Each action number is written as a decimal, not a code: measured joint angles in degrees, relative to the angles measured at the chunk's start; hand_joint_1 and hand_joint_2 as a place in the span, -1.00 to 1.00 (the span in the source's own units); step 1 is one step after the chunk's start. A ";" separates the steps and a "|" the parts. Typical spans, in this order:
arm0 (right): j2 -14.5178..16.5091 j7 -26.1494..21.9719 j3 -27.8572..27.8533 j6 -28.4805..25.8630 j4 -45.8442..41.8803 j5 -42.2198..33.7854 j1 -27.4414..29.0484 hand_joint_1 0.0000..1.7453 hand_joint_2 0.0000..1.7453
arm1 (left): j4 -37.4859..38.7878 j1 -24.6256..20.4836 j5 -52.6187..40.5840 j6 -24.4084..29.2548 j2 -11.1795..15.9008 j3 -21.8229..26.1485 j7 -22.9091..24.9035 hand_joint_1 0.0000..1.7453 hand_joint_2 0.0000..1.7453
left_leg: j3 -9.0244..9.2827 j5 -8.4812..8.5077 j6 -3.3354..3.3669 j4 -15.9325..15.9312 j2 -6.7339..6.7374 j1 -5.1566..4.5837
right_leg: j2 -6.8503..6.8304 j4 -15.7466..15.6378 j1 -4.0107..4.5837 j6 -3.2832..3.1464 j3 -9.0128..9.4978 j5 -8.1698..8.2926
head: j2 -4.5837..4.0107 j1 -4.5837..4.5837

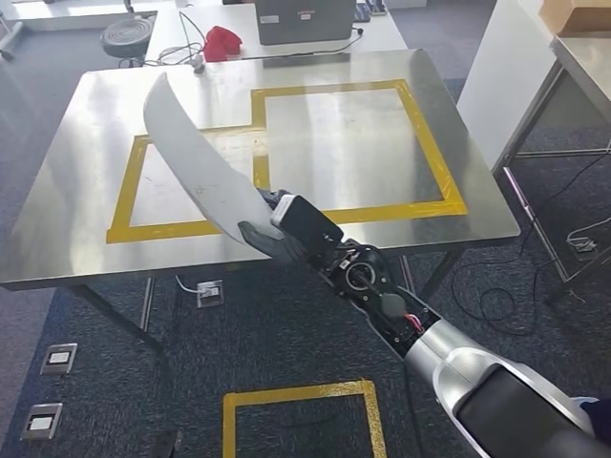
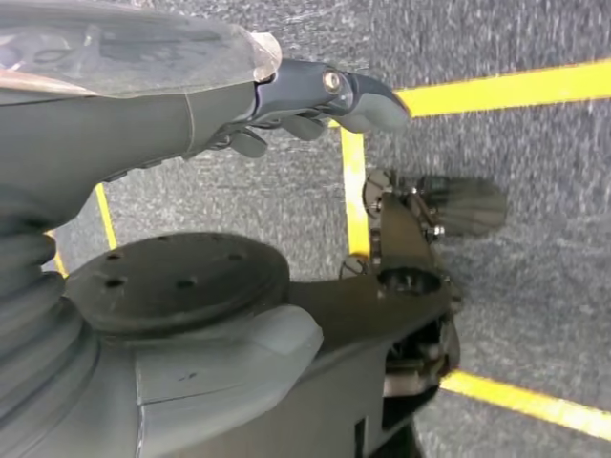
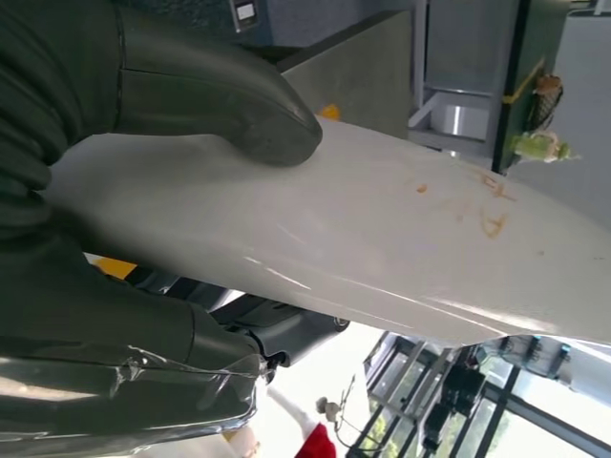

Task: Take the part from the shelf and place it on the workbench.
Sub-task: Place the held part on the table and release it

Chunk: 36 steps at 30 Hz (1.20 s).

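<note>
The part is a long, curved white blade (image 1: 195,162), raised above the steel workbench (image 1: 72,172) and slanting toward its far left. My right hand (image 1: 277,234) grips the blade's near end over the table's front edge. In the right wrist view the thumb (image 3: 244,105) presses on the white blade (image 3: 404,248) and the dark fingers (image 3: 288,329) wrap beneath it. My left hand (image 2: 317,100) hangs low over the carpet, its fingers straight and holding nothing.
Yellow tape (image 1: 432,153) marks two joined rectangles on the workbench. Behind it stands another table with a laptop (image 1: 306,19) and a red object (image 1: 221,42). A metal frame table (image 1: 577,67) is at the right. Floor sockets (image 1: 57,358) and yellow floor tape (image 1: 303,396) lie below.
</note>
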 joint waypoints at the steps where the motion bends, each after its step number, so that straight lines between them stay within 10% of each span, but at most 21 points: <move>1: 0.06 0.45 -0.03 -0.95 0.05 0.48 -0.12 1.00 1.00 | -0.03 -0.05 -0.04 -0.02 -0.08 -0.19 0.05 -1.00 1.00 | 0.95 0.08 0.33 -0.98 0.03 0.24 | -0.05 1.16 0.07 0.21 -0.37 -0.20 | -0.01 0.02; 6: 0.21 3.69 0.32 -6.66 0.28 4.44 -0.68 1.00 1.00 | -0.07 -0.50 -0.09 0.03 -0.25 -1.05 0.29 -1.00 1.00 | 3.33 -0.69 -0.14 -1.82 0.12 1.04 | -0.16 15.72 -0.67 0.90 -10.78 -5.22 | 0.00 0.22; 11: 0.15 4.26 0.69 -8.02 1.53 5.59 -1.02 1.00 1.00 | -0.04 -0.68 -0.07 -0.09 -0.13 -1.91 0.38 -1.00 1.00 | 5.90 -4.23 -2.98 -0.13 -0.04 2.37 | -0.61 2.96 -2.25 3.13 -9.55 4.41 | 0.00 0.36; 15: 0.52 4.02 0.77 -7.70 2.88 5.36 -1.53 1.00 1.00 | -0.07 -1.19 0.22 -0.17 0.02 -2.40 0.31 -1.00 1.00 | 5.79 -4.36 -4.65 1.00 0.06 2.71 | 0.08 1.41 -1.81 -0.04 -8.27 3.90 | 0.00 0.10; 18: 0.73 3.64 0.75 -7.54 4.09 5.24 -2.10 1.00 1.00 | -0.08 -1.40 0.30 -0.03 -0.02 -2.62 0.01 -1.00 1.00 | -1.19 -1.94 -5.03 12.38 0.67 2.81 | 0.12 0.25 -1.76 -1.24 -5.48 2.92 | 0.00 -0.04; 20: 0.73 3.41 0.79 -7.46 5.06 5.20 -1.83 1.00 1.00 | -0.08 -1.38 0.22 0.04 -0.06 -2.67 -0.02 -1.00 1.00 | -7.13 -5.34 -4.91 18.91 0.84 2.52 | 0.09 -1.00 -1.48 -1.57 -3.06 2.11 | 0.00 -0.13; 23: 0.73 2.92 0.81 -7.24 6.04 5.10 -1.66 1.00 1.00 | -0.07 -1.12 0.12 0.17 -0.07 -2.93 0.16 -1.00 1.00 | -11.08 -10.41 -3.91 16.09 0.84 1.79 | 0.65 -2.37 -1.03 -1.69 0.57 0.27 | 0.00 -0.29; 24: 0.73 2.78 0.81 -7.14 6.27 5.04 -1.71 1.00 1.00 | -0.07 -1.05 0.06 0.21 -0.04 -3.10 0.11 -1.00 1.00 | -11.30 -8.26 -3.23 12.47 0.82 1.44 | 0.84 -2.57 -0.85 -1.69 1.69 -0.53 | 0.00 -0.37; 27: 0.73 2.59 0.84 -6.79 7.21 4.90 -1.62 1.00 1.00 | -0.04 -0.68 -0.08 0.40 0.32 -3.51 -0.03 -1.00 1.00 | -11.15 6.97 -1.06 1.64 0.29 0.02 | 1.37 -2.27 -0.34 -1.40 3.34 -3.39 | 0.00 -0.52; 28: 0.75 2.55 0.84 -6.72 7.48 4.87 -1.61 1.00 1.00 | -0.03 -0.57 -0.08 0.45 0.39 -3.58 -0.02 -1.00 1.00 | -11.19 9.77 -0.91 0.62 0.05 -0.30 | 1.58 -2.15 -0.27 -1.22 3.53 -4.36 | 0.00 -0.55; 32: 0.93 2.21 0.71 -6.76 7.78 4.80 -2.66 1.00 1.00 | -0.10 -1.14 -0.08 0.48 0.16 -3.74 -0.05 -1.00 1.00 | -10.30 8.41 -0.52 1.71 -0.09 -0.16 | 1.04 0.22 -0.18 -0.17 3.99 -7.98 | 0.00 -0.59; 36: 0.88 2.01 0.68 -6.79 8.48 4.80 -2.54 1.00 1.00 | -0.11 -1.41 0.01 0.53 0.14 -3.93 0.21 -1.00 1.00 | -8.54 6.72 0.25 1.83 -0.10 -0.32 | 0.13 15.94 -0.03 0.29 -5.33 -13.82 | 0.00 -0.55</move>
